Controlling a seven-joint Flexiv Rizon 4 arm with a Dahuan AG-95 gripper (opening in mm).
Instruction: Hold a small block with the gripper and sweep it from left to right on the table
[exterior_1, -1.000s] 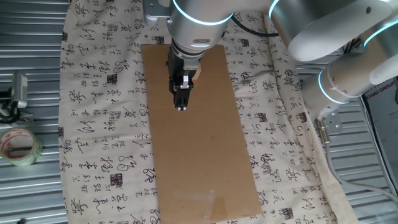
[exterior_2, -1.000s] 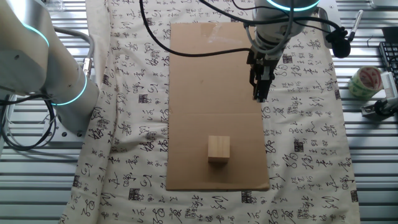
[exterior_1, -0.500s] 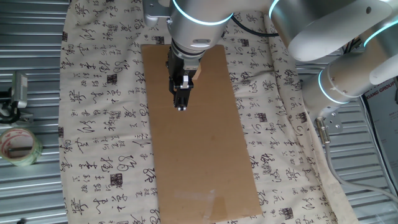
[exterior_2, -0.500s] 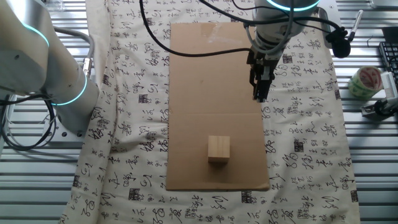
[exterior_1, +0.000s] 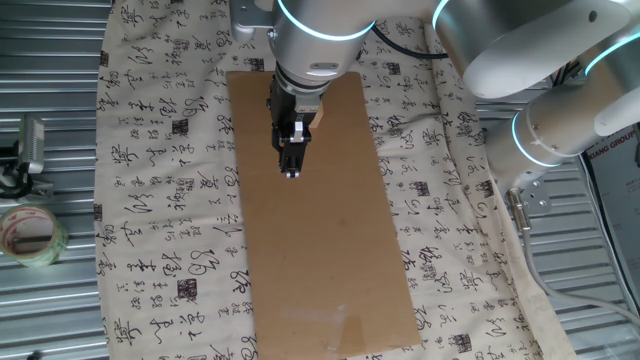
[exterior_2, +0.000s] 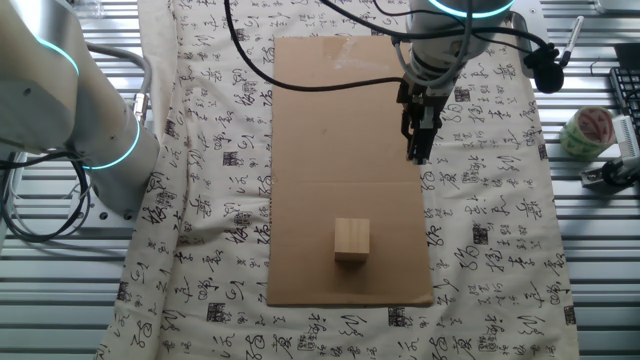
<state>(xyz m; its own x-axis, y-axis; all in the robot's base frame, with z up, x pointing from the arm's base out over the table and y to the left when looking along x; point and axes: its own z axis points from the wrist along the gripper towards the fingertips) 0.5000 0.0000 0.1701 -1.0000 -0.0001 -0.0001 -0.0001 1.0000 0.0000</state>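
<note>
The gripper (exterior_2: 419, 157) hangs over the right edge of the brown cardboard sheet (exterior_2: 330, 130) with its narrow black fingers close together and nothing between them, while the small block (exterior_2: 351, 240) sits well apart on the same cardboard, untouched, on the table (exterior_2: 480, 250)

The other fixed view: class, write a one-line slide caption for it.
Robot arm's tool hangs at the cardboard sheet's edge, apart from the small block standing ungrasped on it.
</note>
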